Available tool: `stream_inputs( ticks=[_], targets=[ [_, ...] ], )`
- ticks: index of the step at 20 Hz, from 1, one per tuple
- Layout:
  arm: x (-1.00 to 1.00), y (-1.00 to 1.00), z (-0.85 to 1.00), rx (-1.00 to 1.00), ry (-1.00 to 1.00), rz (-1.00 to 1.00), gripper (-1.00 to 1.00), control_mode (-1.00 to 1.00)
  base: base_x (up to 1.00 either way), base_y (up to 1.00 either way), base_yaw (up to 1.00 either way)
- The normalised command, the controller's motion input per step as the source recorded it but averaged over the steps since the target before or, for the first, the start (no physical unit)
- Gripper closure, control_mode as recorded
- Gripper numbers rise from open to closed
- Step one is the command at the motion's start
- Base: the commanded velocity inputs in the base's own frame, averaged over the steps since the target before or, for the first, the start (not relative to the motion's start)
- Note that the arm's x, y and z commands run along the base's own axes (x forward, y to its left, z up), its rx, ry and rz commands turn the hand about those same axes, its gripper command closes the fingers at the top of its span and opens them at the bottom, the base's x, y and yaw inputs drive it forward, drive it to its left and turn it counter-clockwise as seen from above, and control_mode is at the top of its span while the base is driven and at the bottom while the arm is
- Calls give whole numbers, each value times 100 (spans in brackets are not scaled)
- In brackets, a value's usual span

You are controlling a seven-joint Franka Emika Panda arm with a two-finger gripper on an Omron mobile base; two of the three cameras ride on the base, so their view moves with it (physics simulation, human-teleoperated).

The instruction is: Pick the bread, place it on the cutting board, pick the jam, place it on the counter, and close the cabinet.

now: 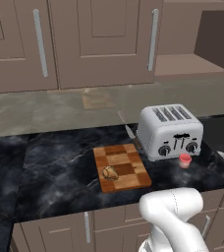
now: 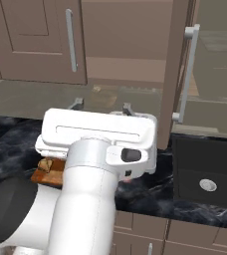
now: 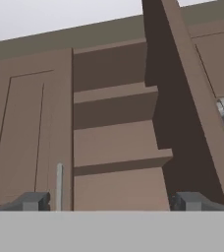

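Gripper (image 3: 111, 201) stood wide and empty, facing the open cabinet (image 3: 115, 142) shelves. Bread (image 1: 110, 173) lay on the cutting board (image 1: 121, 167); jam (image 1: 184, 160) sat on the bench (image 1: 55, 167) by the toaster (image 1: 169, 130). Closing well likely meant pushing the door's (image 2: 174, 69) outer face near the handle (image 2: 185, 74), steadily.

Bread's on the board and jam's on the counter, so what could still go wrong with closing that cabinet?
1. The cabinet door stands open, edge-on to the open gripper; a push on that edge could slip off instead of swinging it shut.
2. The toaster and jam sit under the arm's working area; a low sweep might knock the jam.
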Motion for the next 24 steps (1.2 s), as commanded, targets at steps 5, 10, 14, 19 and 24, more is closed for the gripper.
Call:
stream_inputs(
  ticks=[5, 10, 14, 19, 24],
  targets=[
    [-13, -43, -3, 0, 6, 0, -100, -100, 0, 0, 0],
    [-15, -36, -11, -2, 6, 0, -100, -100, 0, 0, 0],
    [-13, -32, -13, -2, 6, 0, -100, -100, 0, 0, 0],
    [-2, -26, -16, -2, 3, 0, -100, -100, 0, 0, 0],
    [1, -15, -21, 0, 0, 2, -100, -100, 0, 0, 0]
  ],
)
